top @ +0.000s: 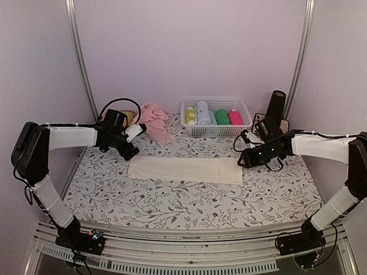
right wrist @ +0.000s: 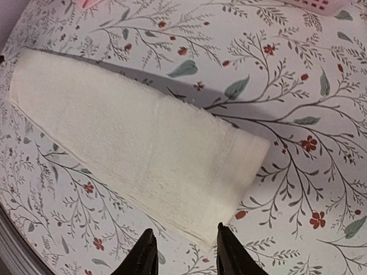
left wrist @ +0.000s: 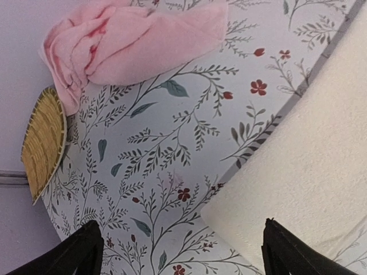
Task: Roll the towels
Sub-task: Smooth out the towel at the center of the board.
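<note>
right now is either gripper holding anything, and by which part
Nothing is held. The right gripper is open at one end of the cream towel; the left gripper is open near the other end.

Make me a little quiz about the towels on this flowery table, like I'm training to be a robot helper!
1. True or false: the cream towel is already rolled up.
2. How many rolled towels sit in the basket?
3. What lies crumpled at the back left of the table? A the cream towel, B the pink towel, C a green roll.

Key: 1 false, it lies flat as a long folded strip. 2 five. 3 B.
</note>
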### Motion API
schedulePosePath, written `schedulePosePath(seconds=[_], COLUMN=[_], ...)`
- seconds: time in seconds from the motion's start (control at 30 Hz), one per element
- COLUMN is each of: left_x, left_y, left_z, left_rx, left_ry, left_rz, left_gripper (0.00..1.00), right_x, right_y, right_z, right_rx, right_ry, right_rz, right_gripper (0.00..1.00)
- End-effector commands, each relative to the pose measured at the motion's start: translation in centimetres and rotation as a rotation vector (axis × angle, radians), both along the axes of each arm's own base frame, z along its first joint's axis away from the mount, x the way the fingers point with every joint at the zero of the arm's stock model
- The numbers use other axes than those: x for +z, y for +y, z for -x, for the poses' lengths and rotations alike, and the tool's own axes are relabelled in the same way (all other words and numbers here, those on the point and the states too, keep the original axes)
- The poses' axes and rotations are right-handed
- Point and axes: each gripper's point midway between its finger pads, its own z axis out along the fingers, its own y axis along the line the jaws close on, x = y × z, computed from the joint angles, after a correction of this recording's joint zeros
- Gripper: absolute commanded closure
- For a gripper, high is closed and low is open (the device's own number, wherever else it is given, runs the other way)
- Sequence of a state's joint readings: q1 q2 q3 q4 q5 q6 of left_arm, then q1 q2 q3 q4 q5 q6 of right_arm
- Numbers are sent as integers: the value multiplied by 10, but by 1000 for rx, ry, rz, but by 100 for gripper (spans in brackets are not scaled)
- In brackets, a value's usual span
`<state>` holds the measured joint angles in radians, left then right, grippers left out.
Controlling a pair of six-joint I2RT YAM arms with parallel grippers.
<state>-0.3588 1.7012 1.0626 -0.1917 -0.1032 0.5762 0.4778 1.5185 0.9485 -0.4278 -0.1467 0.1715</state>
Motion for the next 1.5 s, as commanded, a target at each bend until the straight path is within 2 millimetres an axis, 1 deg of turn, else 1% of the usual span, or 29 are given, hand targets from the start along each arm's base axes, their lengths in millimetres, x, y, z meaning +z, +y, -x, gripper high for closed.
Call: schedulePosePath(seconds=[0.0, 0.1, 0.17, 0.23, 0.37, 0.47, 0.57, 0.63, 0.8, 0.97, 1.1, 1.27, 1.47], left_x=[5, -6, -16, -28, -43, -51, -60, -65, -75, -81, -87, -99, -103], left_y=[-49, -66, -72, -73, -69, -65, -60, -56, -48, -41, -35, -28, -21], left_z=[22, 33, 38, 41, 44, 45, 46, 45, 45, 48, 51, 56, 58], left_rx=[-147, -196, -208, -210, -202, -197, -180, -168, -146, -136, -126, -118, -104], left_ry=[47, 102, 133, 162, 179, 185, 191, 190, 203, 225, 248, 281, 294], left_rz=[79, 117, 125, 122, 98, 77, 54, 34, 11, 0, -6, -20, -31], left_gripper=[3, 6, 11, 15, 17, 18, 21, 21, 22, 23, 25, 25, 26], right_x=[39, 41, 44, 38, 21, 7, -7, -12, -17, -35, -51, -66, -77], right_y=[52, 80, 98, 113, 135, 143, 143, 142, 145, 127, 109, 96, 80], right_z=[-17, -25, -33, -36, -50, -59, -68, -72, -79, -87, -89, -85, -76], right_rx=[99, 125, 123, 123, 102, 79, 39, 34, 28, -71, -127, -162, -199], right_ry=[-54, -52, -63, -51, 0, 33, 37, 33, 30, 36, 52, 74, 79], right_rz=[-257, -419, -523, -588, -659, -677, -663, -657, -671, -605, -566, -510, -430], right_gripper=[64, 66, 68, 70, 70, 70, 70, 70, 70, 70, 70, 70, 68])
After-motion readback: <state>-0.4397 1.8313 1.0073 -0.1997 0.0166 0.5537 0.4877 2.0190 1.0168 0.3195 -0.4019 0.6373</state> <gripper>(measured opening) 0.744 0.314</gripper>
